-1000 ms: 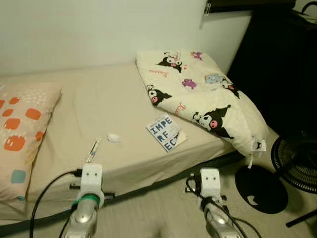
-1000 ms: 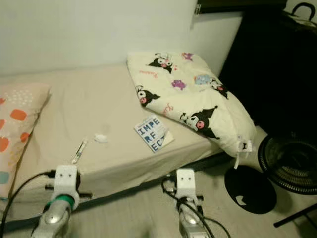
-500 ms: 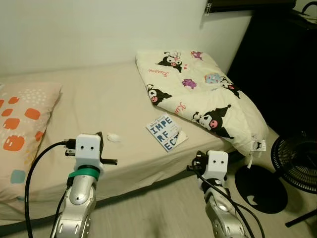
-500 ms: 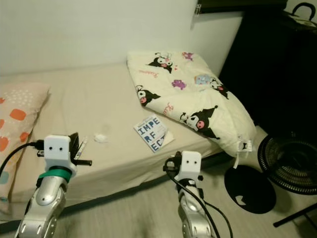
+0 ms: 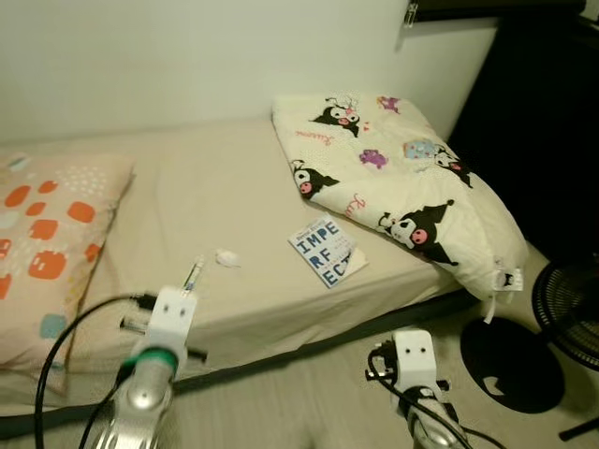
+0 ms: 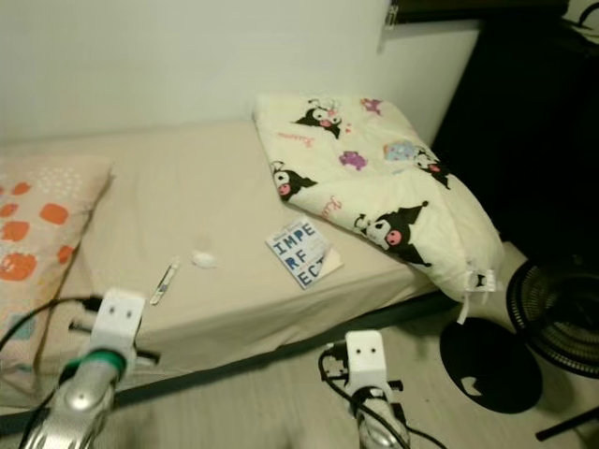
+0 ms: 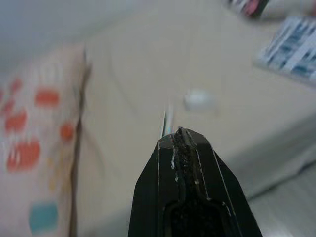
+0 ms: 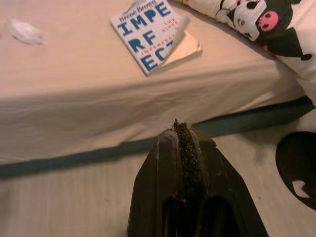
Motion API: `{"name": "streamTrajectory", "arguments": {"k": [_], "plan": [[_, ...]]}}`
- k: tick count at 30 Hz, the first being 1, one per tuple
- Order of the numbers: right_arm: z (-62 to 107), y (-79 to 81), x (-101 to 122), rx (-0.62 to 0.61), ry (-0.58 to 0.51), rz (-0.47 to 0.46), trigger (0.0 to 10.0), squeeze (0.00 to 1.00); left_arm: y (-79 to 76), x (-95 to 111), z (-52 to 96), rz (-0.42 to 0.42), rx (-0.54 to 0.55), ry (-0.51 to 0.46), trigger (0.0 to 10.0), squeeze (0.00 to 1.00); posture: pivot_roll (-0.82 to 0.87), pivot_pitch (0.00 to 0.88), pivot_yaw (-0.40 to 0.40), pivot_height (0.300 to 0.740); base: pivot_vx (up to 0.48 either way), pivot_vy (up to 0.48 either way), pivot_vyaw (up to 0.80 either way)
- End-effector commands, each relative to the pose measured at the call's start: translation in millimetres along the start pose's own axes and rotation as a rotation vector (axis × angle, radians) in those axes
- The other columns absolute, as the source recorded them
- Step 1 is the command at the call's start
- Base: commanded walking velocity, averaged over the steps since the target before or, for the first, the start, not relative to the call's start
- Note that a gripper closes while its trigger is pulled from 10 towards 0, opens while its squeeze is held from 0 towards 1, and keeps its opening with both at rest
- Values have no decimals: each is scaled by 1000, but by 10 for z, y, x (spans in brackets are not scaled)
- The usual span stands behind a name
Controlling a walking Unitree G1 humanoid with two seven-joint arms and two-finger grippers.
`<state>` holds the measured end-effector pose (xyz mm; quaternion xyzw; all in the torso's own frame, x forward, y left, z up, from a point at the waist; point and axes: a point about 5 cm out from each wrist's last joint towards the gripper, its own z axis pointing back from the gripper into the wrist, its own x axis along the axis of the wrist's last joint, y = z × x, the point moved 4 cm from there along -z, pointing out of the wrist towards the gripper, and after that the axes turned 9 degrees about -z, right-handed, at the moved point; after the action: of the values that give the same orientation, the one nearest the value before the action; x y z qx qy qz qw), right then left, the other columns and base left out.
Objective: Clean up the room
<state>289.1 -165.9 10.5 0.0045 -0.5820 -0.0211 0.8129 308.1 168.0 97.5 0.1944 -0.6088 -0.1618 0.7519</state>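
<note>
Beige bed [image 5: 234, 201] filled mid-frame; left gripper [image 7: 180, 136] and right gripper [image 8: 180, 129] had jaws pressed together, the pen [image 5: 194, 276] blurred, fan [image 5: 573, 304] cut off right.

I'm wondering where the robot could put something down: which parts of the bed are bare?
The widest bare sheet lies between the orange-spotted pillow and the cartoon-print duvet, back toward the wall. The front strip is busier: a pen-like stick, a crumpled tissue and a book.
</note>
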Motion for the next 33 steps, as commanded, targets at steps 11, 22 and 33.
{"name": "streamTrajectory", "arguments": {"k": [11,22,33], "plan": [[-88,-159,-126,-160,52,-193,10000,0,-80,-485,-49,139,10,170,10000,0,37,25,81,740,0,0,0],[-204,107,-219,-66,116,-109,10000,0,-417,-894,-132,393,-48,326,10000,0,8,27,47,740,0,0,0],[-145,-61,-348,-147,83,2,10000,0,-242,-697,-179,219,-16,150,10000,0,22,8,55,740,0,0,0]]}}
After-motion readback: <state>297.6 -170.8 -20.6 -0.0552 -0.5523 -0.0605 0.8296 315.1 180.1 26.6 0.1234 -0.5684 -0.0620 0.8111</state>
